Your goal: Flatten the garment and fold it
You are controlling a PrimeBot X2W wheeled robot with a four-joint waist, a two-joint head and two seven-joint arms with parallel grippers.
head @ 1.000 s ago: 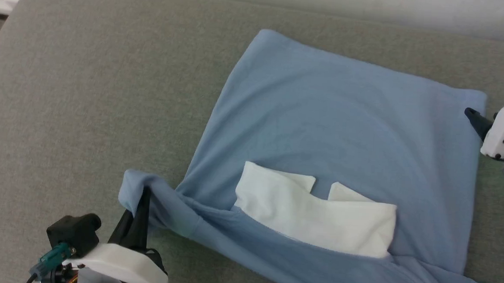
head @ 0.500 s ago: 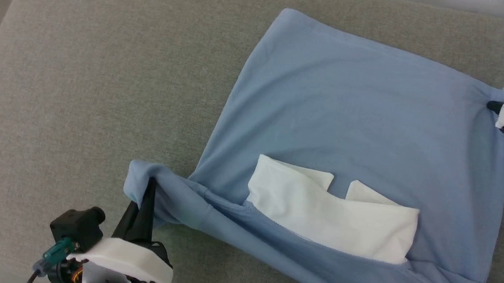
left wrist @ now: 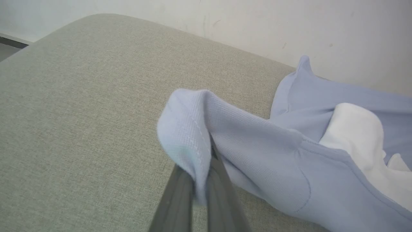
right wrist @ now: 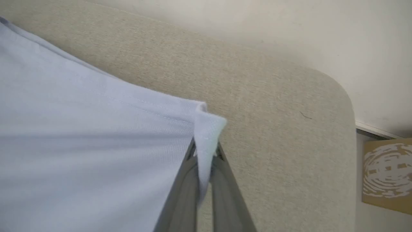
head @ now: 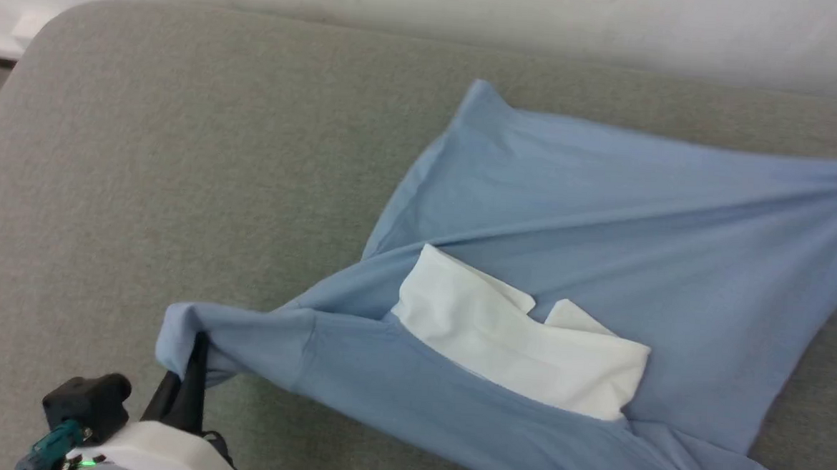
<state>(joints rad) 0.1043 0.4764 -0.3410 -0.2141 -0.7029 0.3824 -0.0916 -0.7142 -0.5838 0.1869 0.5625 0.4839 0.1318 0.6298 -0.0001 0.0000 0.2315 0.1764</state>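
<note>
Two grippers, both clamping cloth: left gripper (left wrist: 202, 175) is pinching the garment (head: 569, 236) at a sleeve end, left of the white collar (head: 520, 348); right gripper (right wrist: 204, 158) is pinching a corner, well right of the collar. The garment is lying pulled taut across the grey cushion (head: 180, 144), creases running diagonally past the collar.

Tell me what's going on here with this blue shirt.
The robot grips the light blue short-sleeved shirt at two points: left end effector shut on a sleeve end, right end effector shut on a far corner. The cloth is stretched between them over the grey padded surface, with diagonal creases. The white collar panel faces up. Nothing is folded yet.
</note>
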